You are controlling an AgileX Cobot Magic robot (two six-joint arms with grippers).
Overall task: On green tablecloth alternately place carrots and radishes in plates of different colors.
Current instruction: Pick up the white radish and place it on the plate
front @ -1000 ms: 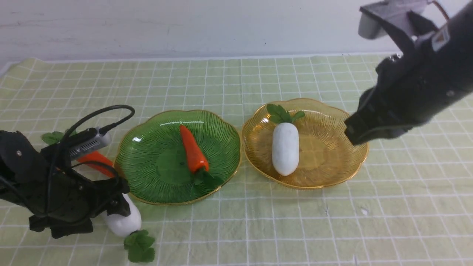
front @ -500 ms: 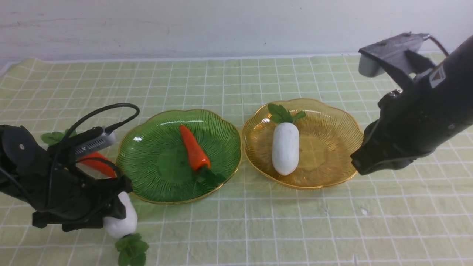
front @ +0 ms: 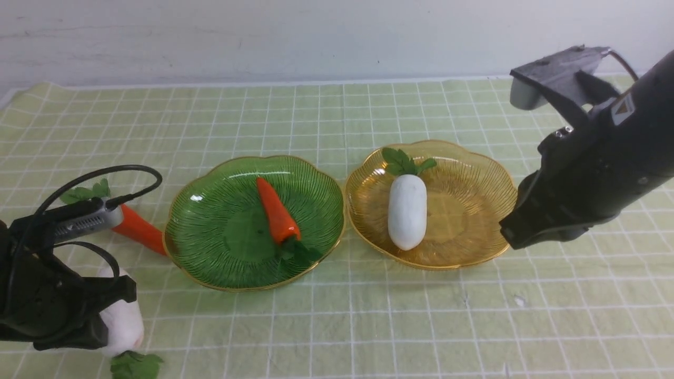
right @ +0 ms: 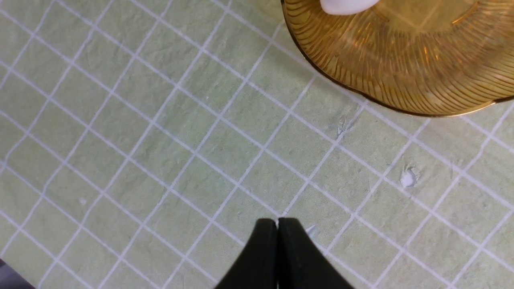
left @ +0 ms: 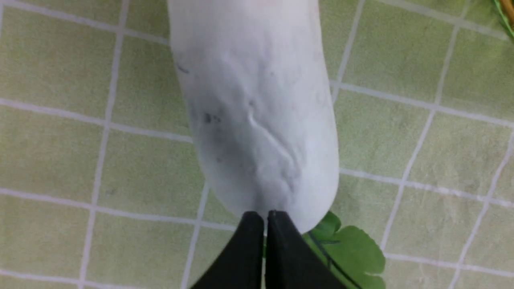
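On the green tablecloth [front: 368,316], the green plate [front: 221,173] holds a carrot [front: 277,217] and the amber plate [front: 474,200] holds a radish [front: 406,210]. A second carrot [front: 138,231] lies on the cloth left of the green plate. At the near left, my left gripper [front: 102,329] is shut at the leafy end of another radish [front: 124,323]. In the left wrist view its fingertips [left: 253,224] meet on the end of that radish [left: 257,100], with a leaf [left: 349,253] beside them. My right gripper [front: 513,237] hangs shut and empty by the amber plate's right rim.
The white wall runs along the far edge of the cloth. The right wrist view shows gridded cloth [right: 160,140] below the shut right gripper [right: 277,224], with the amber plate [right: 401,60] beyond it. A small white nick [right: 407,178] marks the cloth.
My left gripper has shut at the near radish's leafy end and moved left and nearer, and the radish has come with it. The right arm came down earlier and now holds still.
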